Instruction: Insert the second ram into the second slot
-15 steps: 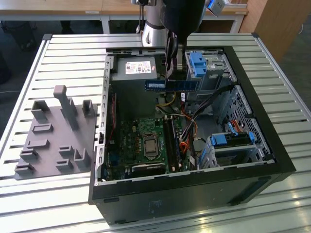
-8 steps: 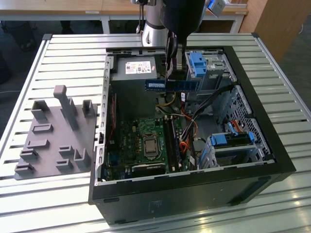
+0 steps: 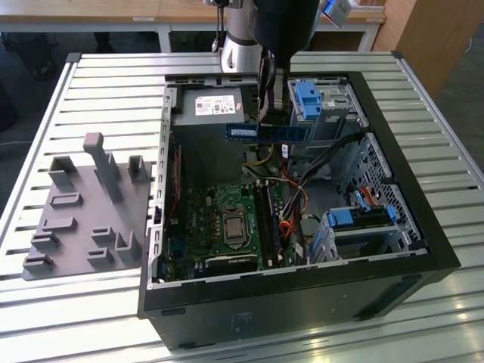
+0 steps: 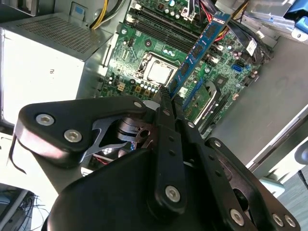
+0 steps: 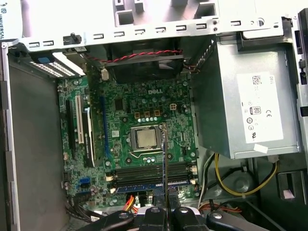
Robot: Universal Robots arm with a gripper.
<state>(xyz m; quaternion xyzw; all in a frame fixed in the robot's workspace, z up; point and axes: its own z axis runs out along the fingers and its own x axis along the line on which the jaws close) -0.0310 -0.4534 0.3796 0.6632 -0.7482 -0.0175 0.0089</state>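
The claw (image 3: 271, 121) is gripping the second ram (image 3: 291, 133), its fingers closed narrowly on the blue stick. It is holding the stick level in the air over the open computer case (image 3: 302, 302). In the exterior view the stick is hanging toward the case's twelve o'clock, just in front of the power supply (image 3: 219, 106). The memory slots (image 3: 265, 215) are lying well below it toward six o'clock, with the processor socket (image 3: 233, 225) at their nine o'clock. In both wrist views the stick (image 4: 204, 43) (image 5: 164, 159) is jutting from the claw (image 4: 168, 94) (image 5: 166, 211) over the green motherboard (image 5: 120, 115), apart from it. A grey fixture plate (image 3: 83, 204) is sitting on the slatted bench (image 3: 45, 302) at the case's nine o'clock.
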